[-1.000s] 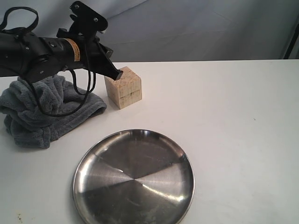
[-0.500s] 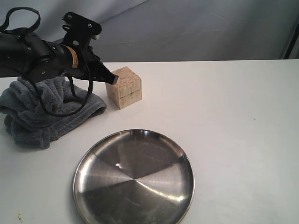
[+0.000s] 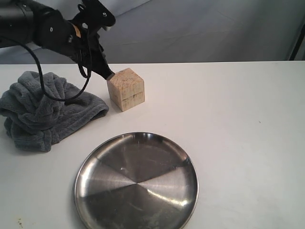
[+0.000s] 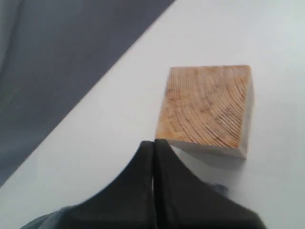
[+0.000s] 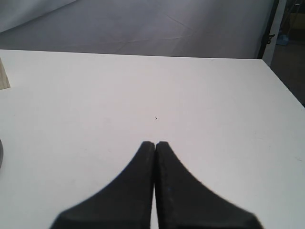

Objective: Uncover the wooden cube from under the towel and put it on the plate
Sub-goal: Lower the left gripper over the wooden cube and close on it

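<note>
Cube: wooden cube (image 3: 126, 88) sits bare on the white table (image 3: 228, 114), flat on one face, grain rings on top, dark line across a side face. Not on the plate.
Cube vs. towel: just right of the towel (image 3: 45, 112) in ext. view, small gap betw. them, nothing draped over it.
Towel: dk grey fleece, bunched in a heap at the table's left side.
Plate: steel plate (image 3: 136, 181) lies nearer the camera than cube and towel, apart from both, nothing on it.
L gripper (image 3: 109, 74): fingers pressed together, nothing betw. them. Tip angled down at the cube's upper back-left corner. Touching or just off it, can't tell.
L wrist view: closed tip (image 4: 153, 142) just short of the cube's (image 4: 207, 107) near edge.
R gripper (image 5: 155, 143): fingers pressed together, holding nothing, over bare table well away from the cube. Not seen in ext. view.
</note>
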